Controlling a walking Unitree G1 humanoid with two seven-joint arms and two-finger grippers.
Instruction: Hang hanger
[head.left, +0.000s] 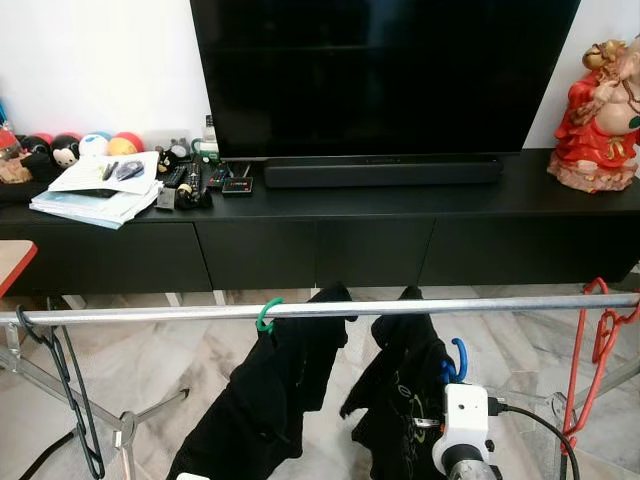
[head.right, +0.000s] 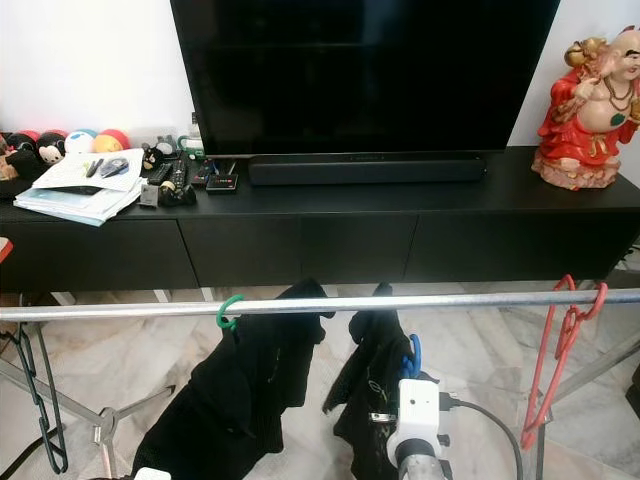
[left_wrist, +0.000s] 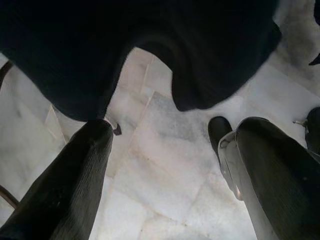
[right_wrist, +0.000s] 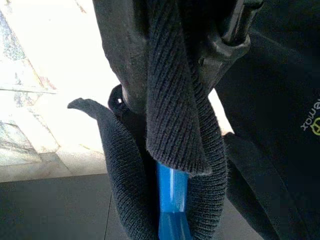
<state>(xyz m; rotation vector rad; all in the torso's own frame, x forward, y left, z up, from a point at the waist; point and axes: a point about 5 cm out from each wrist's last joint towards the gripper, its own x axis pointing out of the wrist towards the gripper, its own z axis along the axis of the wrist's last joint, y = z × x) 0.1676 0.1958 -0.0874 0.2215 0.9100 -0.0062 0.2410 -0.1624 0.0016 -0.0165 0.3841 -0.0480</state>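
The blue hanger (head.right: 413, 356) sits just above and ahead of the right tool (right_wrist: 172, 130), its hook poking out beside a black garment (head.right: 378, 385) that drapes over most of it; the hanger's arms are hidden under the cloth. In the right wrist view the tool's dark fingers are closed narrowly on the ribbed collar and the blue plastic (right_wrist: 171, 200) between them. The hook sits below the metal rail (head.left: 330, 309), not over it, and the garment's top reaches up to the rail.

To the tool's left, a second black garment (head.left: 270, 390) hangs from a green hanger (head.left: 266, 316) hooked on the rail. Between the two garments there is a narrow gap of bare rail; a longer bare stretch runs to the tool's right as far as a red hanger (head.left: 600, 345). Far left hangs a dark hanger (head.left: 70, 395), its lower end visible within the frame.

The left tool (left_wrist: 165, 165) hangs low under the green-hung garment, its fingers (left_wrist: 75, 185) spread wide over marble floor (left_wrist: 165, 200), holding nothing.

Beyond the rail stands a black TV surface (head.left: 400, 200) with a television (head.left: 380, 75), papers (head.left: 100, 190) and a red figurine (head.left: 598, 120)
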